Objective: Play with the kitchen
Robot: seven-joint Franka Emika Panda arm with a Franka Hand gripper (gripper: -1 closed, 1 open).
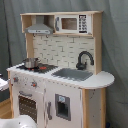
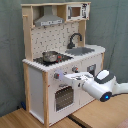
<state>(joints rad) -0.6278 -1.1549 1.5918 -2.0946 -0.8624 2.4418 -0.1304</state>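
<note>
Second exterior view: the toy kitchen (image 2: 60,65) stands upright on the wooden floor (image 2: 30,120), its tall axis vertical, its front facing the second exterior view's lower right. A small pot (image 2: 49,56) sits on the stovetop at the counter's left end. The gripper (image 2: 65,77) reaches the front panel near the knobs (image 2: 56,76); whether its fingers are apart cannot be told.

The kitchen (image 1: 60,75), white and light wood, stands upright with its oven door shut.
</note>
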